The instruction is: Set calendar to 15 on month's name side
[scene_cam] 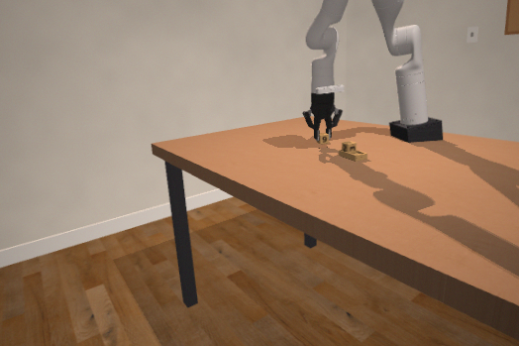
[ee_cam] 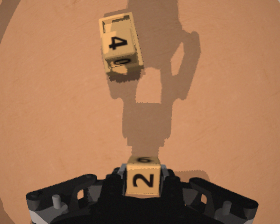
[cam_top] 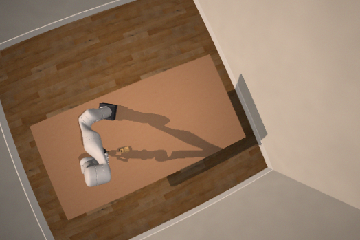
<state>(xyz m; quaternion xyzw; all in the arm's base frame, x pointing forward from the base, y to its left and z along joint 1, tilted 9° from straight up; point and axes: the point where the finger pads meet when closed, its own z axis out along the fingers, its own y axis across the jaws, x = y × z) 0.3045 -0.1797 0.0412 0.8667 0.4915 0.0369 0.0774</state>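
The wooden tray (scene_cam: 358,156) (ee_cam: 114,16) lies flat on the table. One number cube (scene_cam: 349,147) (ee_cam: 117,44) sits in it at one end; in the wrist view its top shows a 4 lying sideways and the side toward the gripper a 0. The tray's other end is empty. My gripper (scene_cam: 324,137) (ee_cam: 143,172) is shut on the other cube (scene_cam: 324,139) (ee_cam: 143,183). The wrist view shows a sideways 2 on it and a 6 or 9 beyond; the exterior view shows a 9. It is low at the table, apart from the tray; contact is unclear. The month's name is not legible.
The arm's dark base (cam_top: 113,115) (scene_cam: 416,131) stands on the table (cam_top: 178,96) (scene_cam: 238,154). The arm (cam_top: 93,142) hides most of the gripper in the top view. Shadows of the arm and gripper fall across the table and around the tray.
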